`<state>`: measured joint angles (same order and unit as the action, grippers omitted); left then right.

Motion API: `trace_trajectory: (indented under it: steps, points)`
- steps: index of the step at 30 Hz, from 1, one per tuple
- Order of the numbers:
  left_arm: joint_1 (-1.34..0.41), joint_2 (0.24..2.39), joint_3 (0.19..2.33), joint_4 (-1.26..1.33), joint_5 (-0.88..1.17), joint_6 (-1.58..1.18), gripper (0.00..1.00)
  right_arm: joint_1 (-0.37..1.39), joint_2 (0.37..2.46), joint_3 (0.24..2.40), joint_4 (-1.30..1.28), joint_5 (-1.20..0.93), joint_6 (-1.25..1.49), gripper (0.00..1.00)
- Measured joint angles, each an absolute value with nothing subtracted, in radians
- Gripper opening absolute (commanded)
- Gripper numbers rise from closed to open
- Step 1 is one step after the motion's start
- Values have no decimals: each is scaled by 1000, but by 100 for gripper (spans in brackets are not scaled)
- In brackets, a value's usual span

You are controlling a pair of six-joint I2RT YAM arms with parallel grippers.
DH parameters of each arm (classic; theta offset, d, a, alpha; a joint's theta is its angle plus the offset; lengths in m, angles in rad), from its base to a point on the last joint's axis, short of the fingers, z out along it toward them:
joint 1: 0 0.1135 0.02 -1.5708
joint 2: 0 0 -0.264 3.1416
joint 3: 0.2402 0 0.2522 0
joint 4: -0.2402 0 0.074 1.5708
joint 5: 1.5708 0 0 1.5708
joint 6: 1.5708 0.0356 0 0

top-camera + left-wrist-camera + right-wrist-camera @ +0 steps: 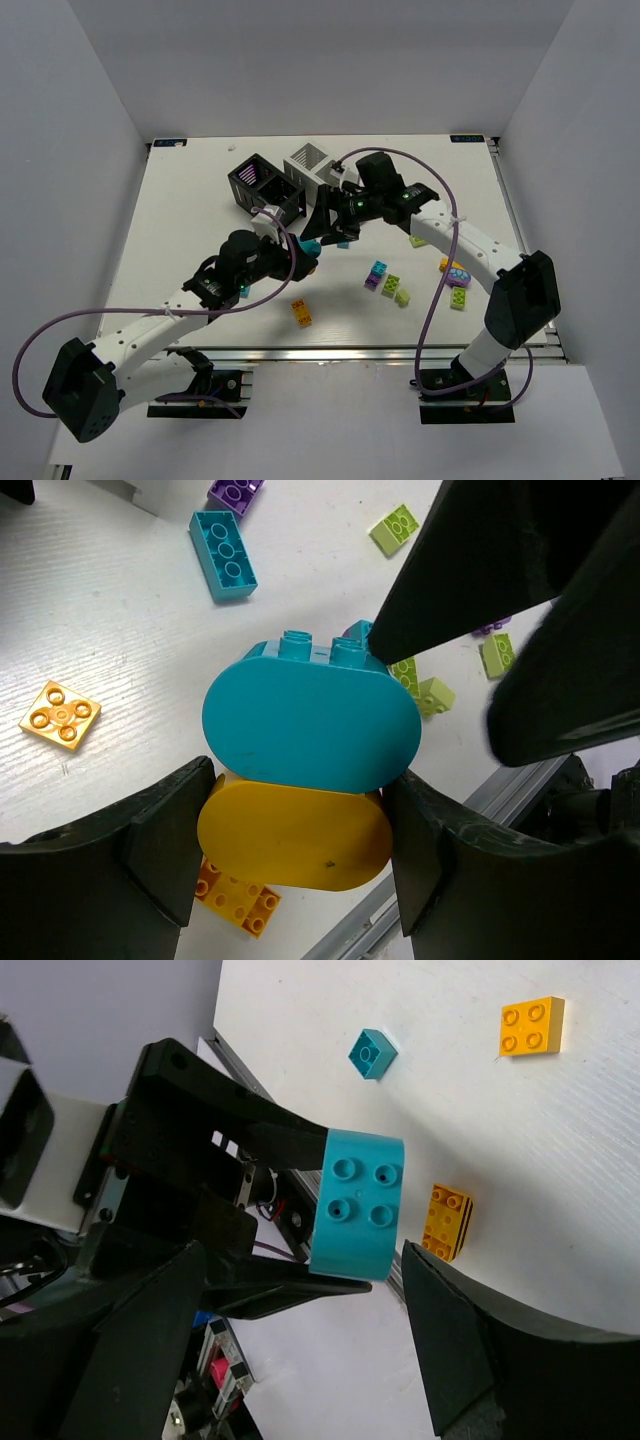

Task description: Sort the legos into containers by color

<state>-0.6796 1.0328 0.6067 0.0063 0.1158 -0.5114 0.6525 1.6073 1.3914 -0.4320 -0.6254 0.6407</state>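
- Top view: the left gripper hung over mid-table, clamped on a teal rounded brick. Its fingers and a cable masked most of the brick.
- Top view: the right gripper sat just to the far right of the left one, and its finger spacing was unreadable here. It covered a corner of the white container. The black container stood beside that on the left. The contents of both were hard to make out.
- Top view: loose legos lay nearer and to the right, including an orange brick and lime bricks.
- Left wrist view: the teal rounded brick sat on a yellow rounded brick, with fingers pressed against both sides of the stack. A dark finger of the right gripper blocked the upper right. A purple brick was cut off by the top edge.
- Right wrist view: the right gripper's own fingers were spread wide. The teal rounded brick lay between them, closer to one finger. The yellow rounded brick was hidden behind it.
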Motion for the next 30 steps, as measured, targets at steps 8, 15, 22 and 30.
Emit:
trace_trajectory:
  steps: [8,15,22,30]
  points:
    - [-685,1027,616,28,101,-510,0,661,1627,1380,-429,-616,646,71]
    - [-695,1016,617,31,93,-517,0,664,1649,1376,-414,-617,646,61]
    - [-697,1017,617,12,75,-514,0,671,1671,1379,-395,-624,649,0]
    - [-698,1017,617,14,52,-508,0,674,1685,1413,-405,-617,606,0]
